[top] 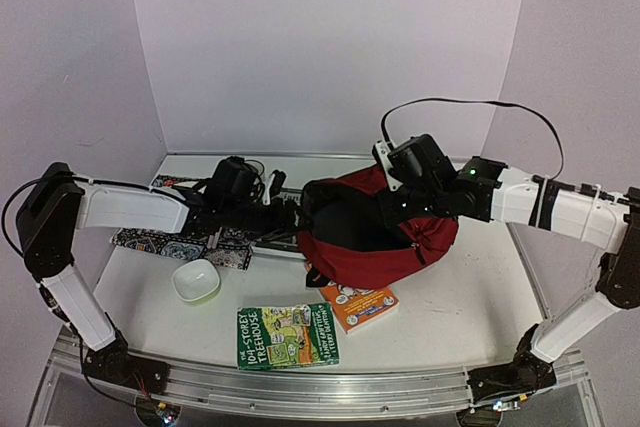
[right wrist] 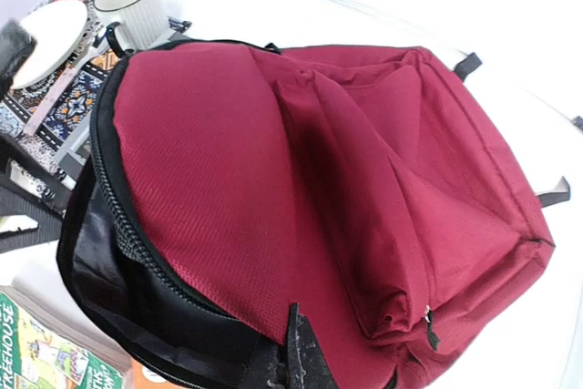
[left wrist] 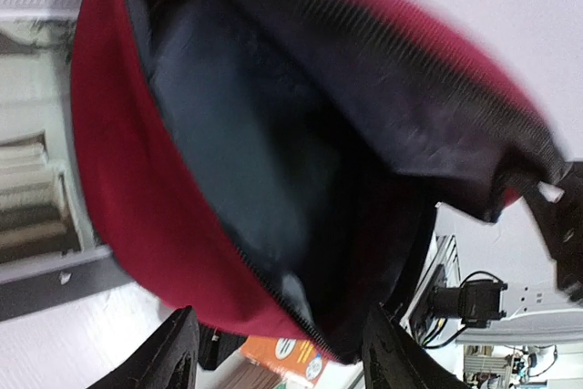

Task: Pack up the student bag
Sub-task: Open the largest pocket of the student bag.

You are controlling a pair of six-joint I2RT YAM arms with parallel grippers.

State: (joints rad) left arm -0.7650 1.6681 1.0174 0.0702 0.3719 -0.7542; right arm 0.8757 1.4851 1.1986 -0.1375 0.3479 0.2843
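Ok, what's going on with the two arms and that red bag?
The dark red fabric backpack lies on the white table, main zip open. The right gripper looks pinched shut on fabric by the opening; the left gripper is open at the mouth, facing the dark lining. A green paperback book, an orange book and a small white bowl lie outside the bag.

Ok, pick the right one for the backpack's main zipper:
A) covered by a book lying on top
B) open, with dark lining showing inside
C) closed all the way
B: the backpack gapes along its zipper, and the left wrist view looks straight into its dark lining.
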